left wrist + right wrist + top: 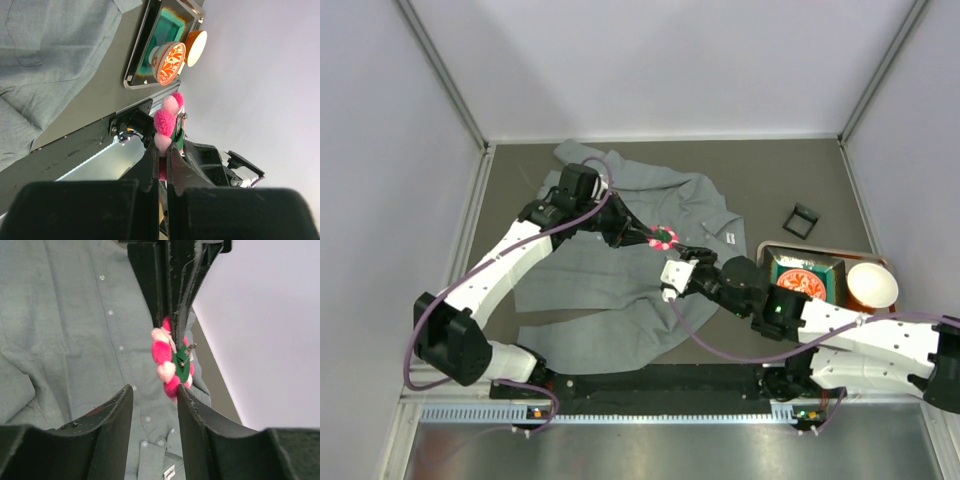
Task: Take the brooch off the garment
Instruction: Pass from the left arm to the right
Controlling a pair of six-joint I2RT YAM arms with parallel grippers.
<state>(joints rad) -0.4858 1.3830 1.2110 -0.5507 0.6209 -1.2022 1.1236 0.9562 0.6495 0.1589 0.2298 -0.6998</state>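
1. Nearest in the right wrist view, the right gripper point(154, 407) sat released at the bottom edge. Its jaws were apart and empty, aimed up at the brooch.
2. Just beyond, at frame centre, the brooch point(167, 357) hung in the left gripper point(176, 325), which entered from the top with jaws clenched on its edge. The green backing and pin showed.
3. Farthest, the garment point(65, 330) lay across the left of the frame, seemingly apart from the brooch.
4. Step in hand, likely: the brooch was already free of the cloth. The next move called for a handover or carrying it aside — without snagging fabric.
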